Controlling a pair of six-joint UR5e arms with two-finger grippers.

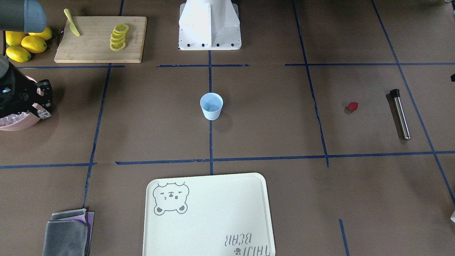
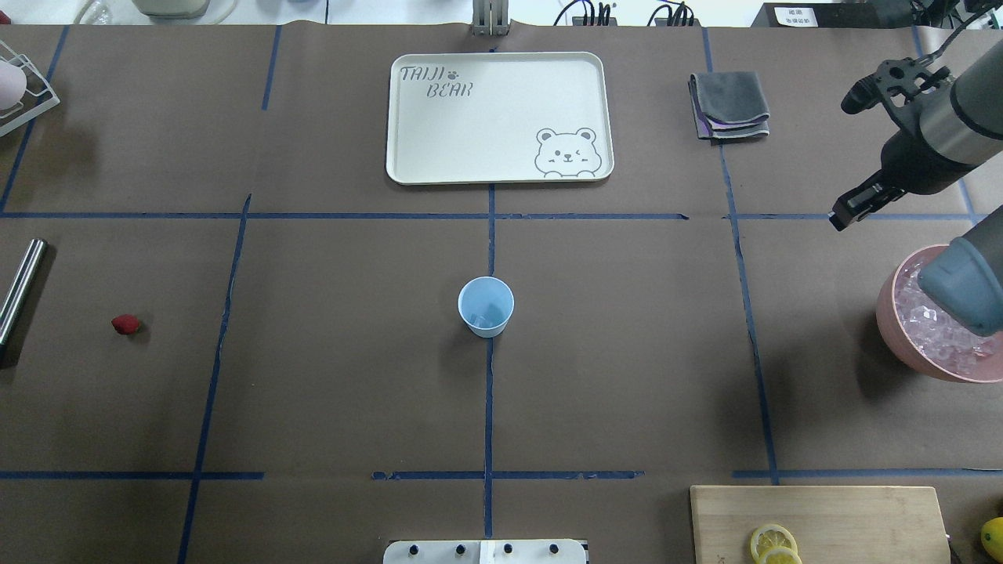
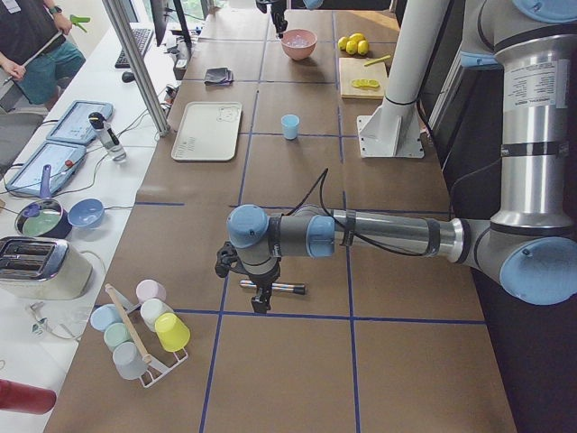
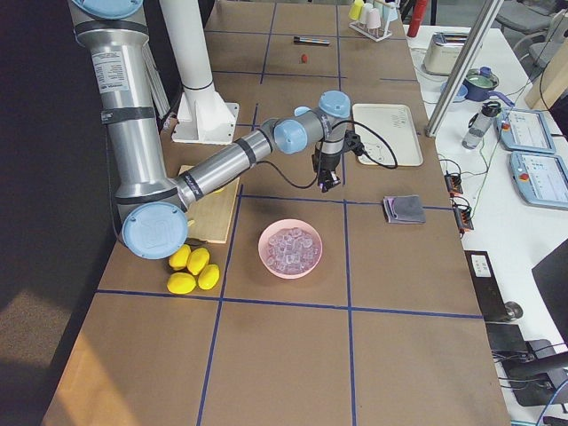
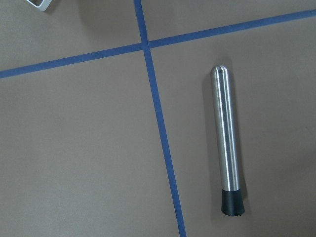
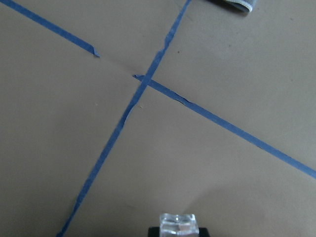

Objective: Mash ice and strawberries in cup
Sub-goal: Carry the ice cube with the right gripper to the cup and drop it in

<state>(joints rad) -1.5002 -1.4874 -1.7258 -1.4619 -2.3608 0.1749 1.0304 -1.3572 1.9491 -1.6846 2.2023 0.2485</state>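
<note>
Between right gripper jaws: ice cube, apparently clamped

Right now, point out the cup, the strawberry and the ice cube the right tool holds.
cup (image 1: 211, 112): front-facing view, outer wall.
strawberry (image 1: 353, 106): front-facing view, red body.
ice cube (image 6: 177, 223): right wrist view, clear front face.
</note>
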